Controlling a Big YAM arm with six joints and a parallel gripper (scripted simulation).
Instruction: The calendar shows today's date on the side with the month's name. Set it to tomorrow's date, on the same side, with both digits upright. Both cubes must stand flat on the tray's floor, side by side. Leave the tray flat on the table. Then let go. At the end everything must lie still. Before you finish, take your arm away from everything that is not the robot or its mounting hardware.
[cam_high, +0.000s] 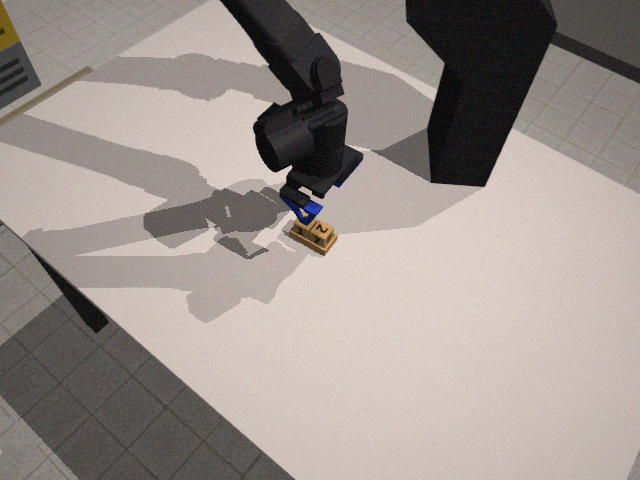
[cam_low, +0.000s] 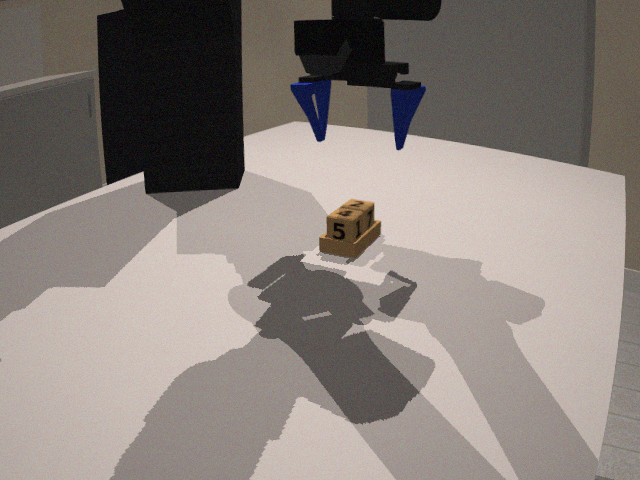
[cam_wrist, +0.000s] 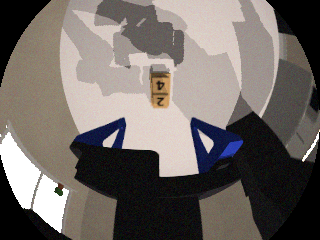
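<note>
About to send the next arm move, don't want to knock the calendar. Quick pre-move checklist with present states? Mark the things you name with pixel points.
1. Gripper (cam_high: 305, 217) (cam_low: 359, 145) (cam_wrist: 158, 120) open, nothing between the fingers: ok.
2. Fingertips above the cubes, not touching: ok.
3. 4-topped cube (cam_low: 343, 223) (cam_wrist: 160, 84) and 2-topped cube (cam_high: 322, 231) (cam_low: 364, 211) (cam_wrist: 160, 101) side by side in the tray (cam_high: 309, 245) (cam_low: 336, 246): ok.
4. Digits on the long side facing the exterior camera, 1 and 7, upright: ok.
5. Tray flat on the table (cam_high: 439, 335) (cam_low: 491, 206) (cam_wrist: 170, 160): ok.
6. Month's name visible, to confirm the date side: cannot tell.
</note>
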